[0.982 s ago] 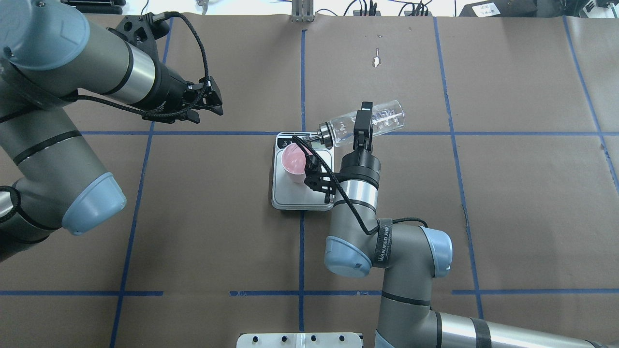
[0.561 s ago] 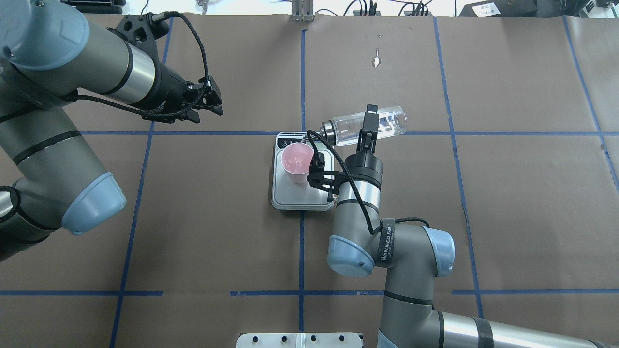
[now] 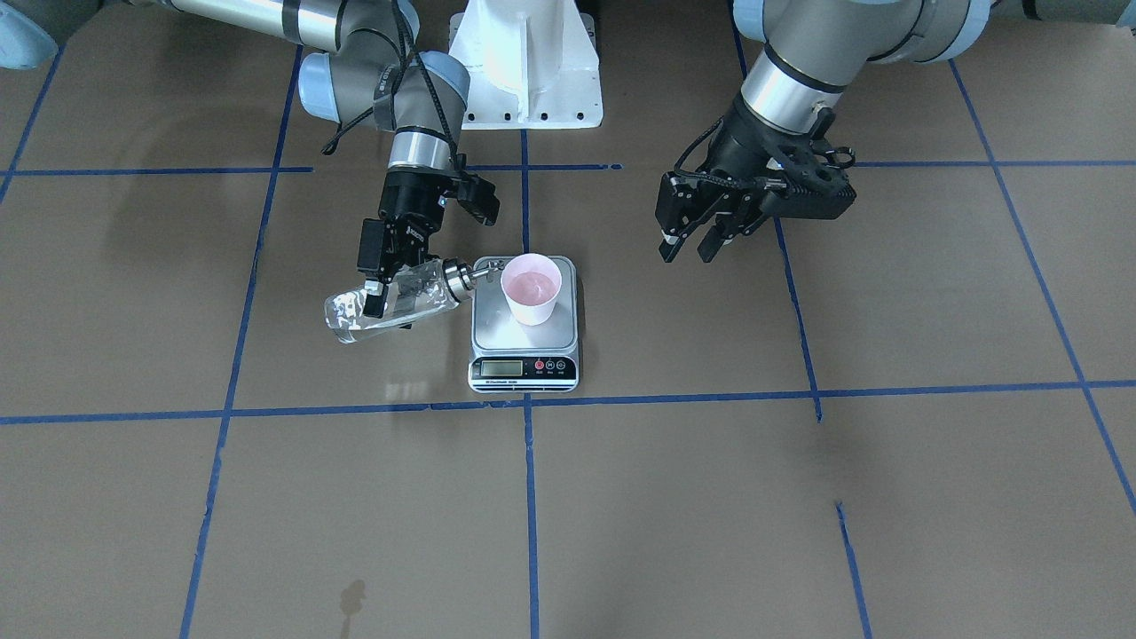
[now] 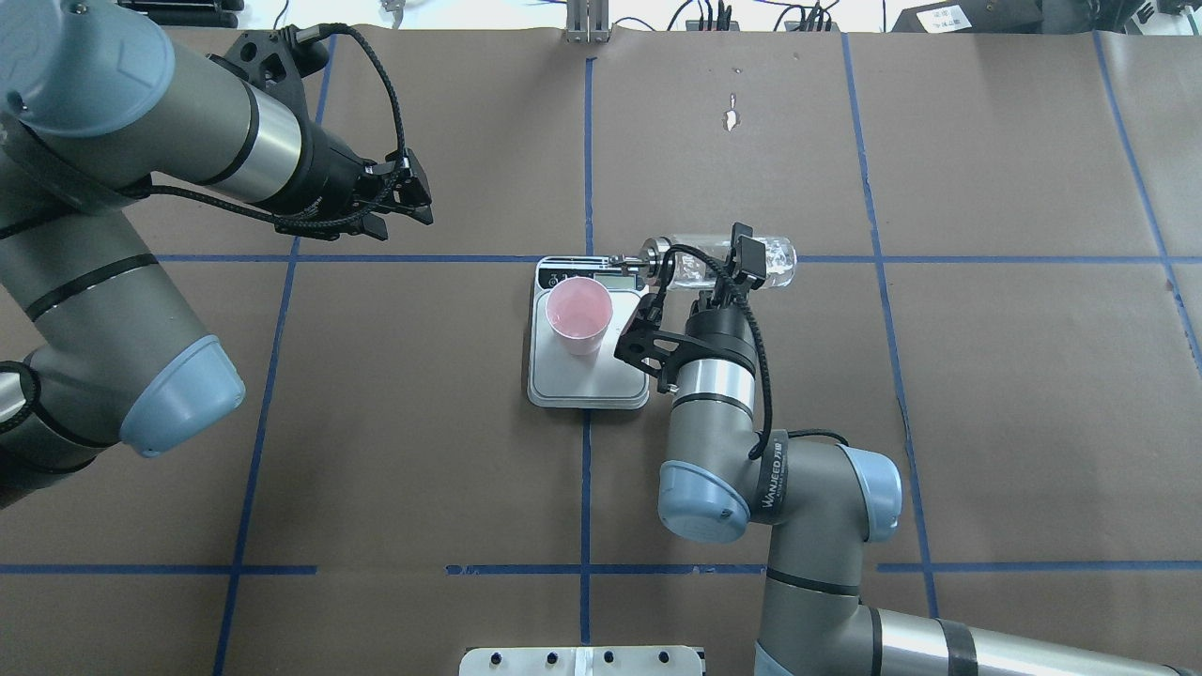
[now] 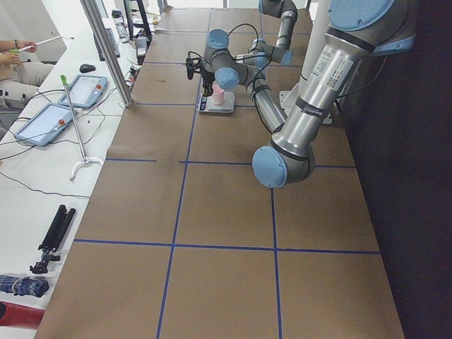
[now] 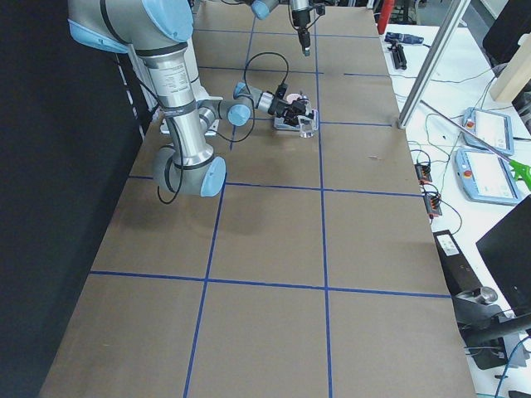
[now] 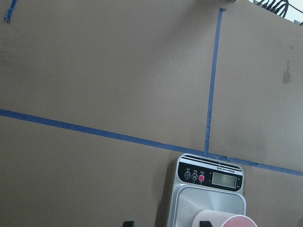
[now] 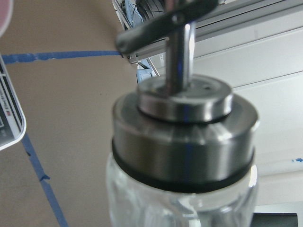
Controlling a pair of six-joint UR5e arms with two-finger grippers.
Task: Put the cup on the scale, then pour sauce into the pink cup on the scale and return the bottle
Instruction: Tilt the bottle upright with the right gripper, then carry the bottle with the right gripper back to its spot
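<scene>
The bottle (image 3: 422,295) lies nearly on its side in the air, left of centre in the front-facing view. The right pincer (image 3: 380,300) is clamped across its glass middle. Its metal spout (image 3: 475,272) points at the cup (image 3: 531,288) but stops just short of the rim, over the edge of the scale (image 3: 490,330), not over the cup's mouth. The cup stands upright on the steel platform, and there looks to be a little liquid in its bottom, so I'd say the pour is done and the bottle is due to go back.

To do that cleanly, I'd swing the bottle upright first, spout rising away from the cup, so that no last drip lands on the scale or its display. Only then carry it off to the side and down. The wrist and its cable sit close to the cup, so the withdrawal wants to go outward, not across the platform. The pincer should let go only once the base rests flat on the worktop (image 3: 799,497).

The left pincer (image 3: 688,248) hangs in the upper right of that view, fingers apart and holding nothing, well apart from the scale.
</scene>
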